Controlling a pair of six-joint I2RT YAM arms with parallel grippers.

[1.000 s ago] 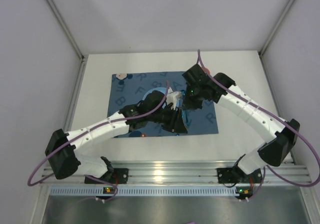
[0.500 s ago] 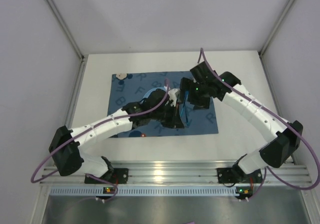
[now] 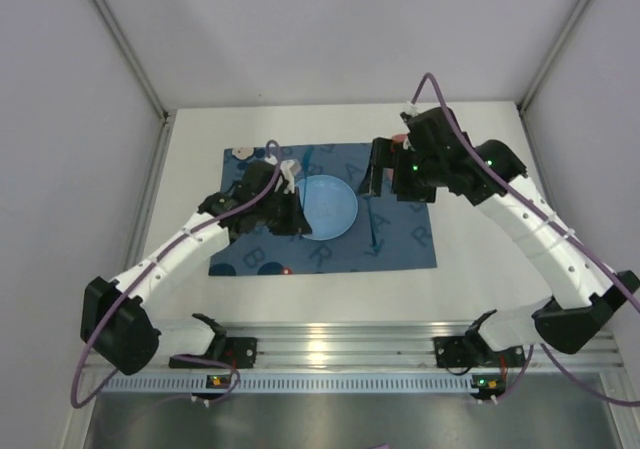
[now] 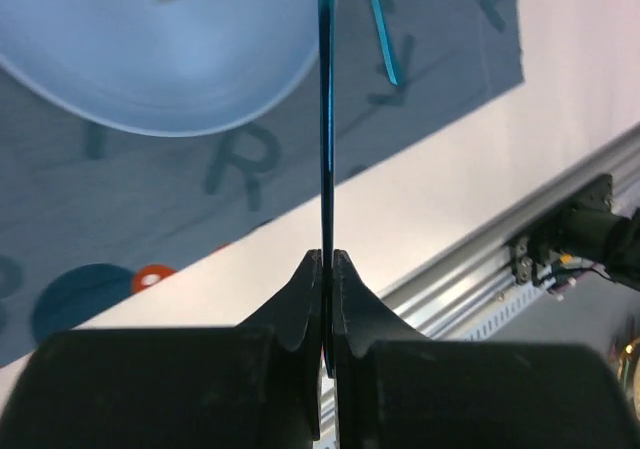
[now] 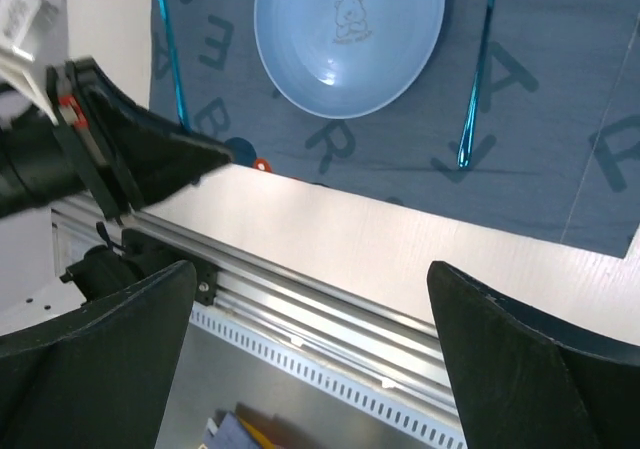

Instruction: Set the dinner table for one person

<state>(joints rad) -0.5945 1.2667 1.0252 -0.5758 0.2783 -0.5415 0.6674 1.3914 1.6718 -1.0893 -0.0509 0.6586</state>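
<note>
top external: plate [image 3: 330, 207] now mostly unobstructed

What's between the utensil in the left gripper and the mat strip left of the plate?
Nothing visible. The left gripper is shut on the blue utensil over the placemat; that strip shows only printed letters. The plate lies to the right of that strip.

- Plate [image 5: 348, 31]: pale blue, small bear-like print, perhaps.
- Cloth [image 3: 408, 244]: dark blue, lighter letters, an orange dot [image 4: 150, 277].
- Utensil [image 5: 476, 79]: glossy teal.
- Table [image 3: 450, 284]: matte white.
</note>
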